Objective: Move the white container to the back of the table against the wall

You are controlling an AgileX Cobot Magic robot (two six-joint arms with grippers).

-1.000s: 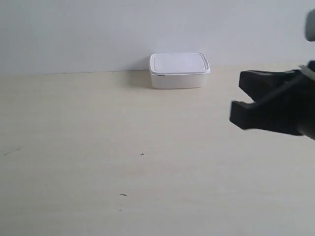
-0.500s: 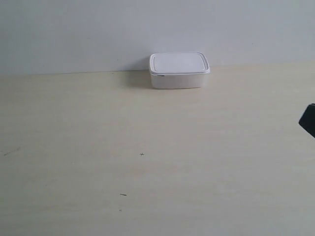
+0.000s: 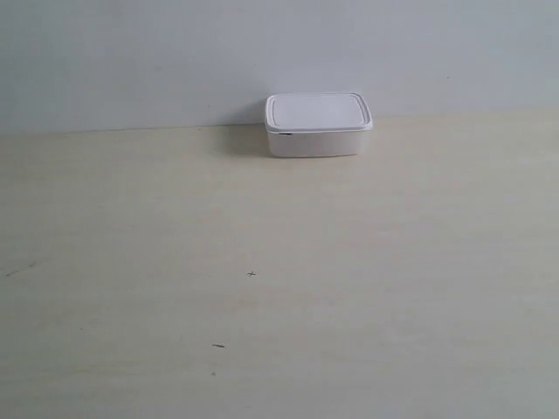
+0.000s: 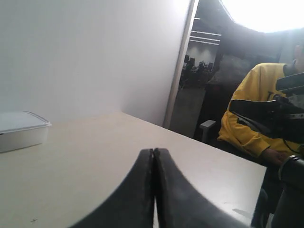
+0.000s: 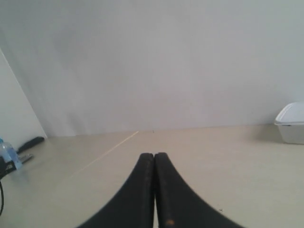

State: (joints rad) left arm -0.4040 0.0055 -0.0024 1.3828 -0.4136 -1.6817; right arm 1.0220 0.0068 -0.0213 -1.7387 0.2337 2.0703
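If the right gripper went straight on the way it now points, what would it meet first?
The right gripper would likely reach the plain pale grey-white wall first, beyond bare cream table; depth is unclear. The small white lidded plastic container sits off to the side.

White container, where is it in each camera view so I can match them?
Exterior view: the white container sits upper middle, at the table's back edge by the wall.
Left wrist view: white container cropped at the frame's border, beyond the shut left gripper.
Right wrist view: white container cropped at the frame's border, beyond the shut right gripper.
Shared landmark: the seam where wall meets table, running behind the container.
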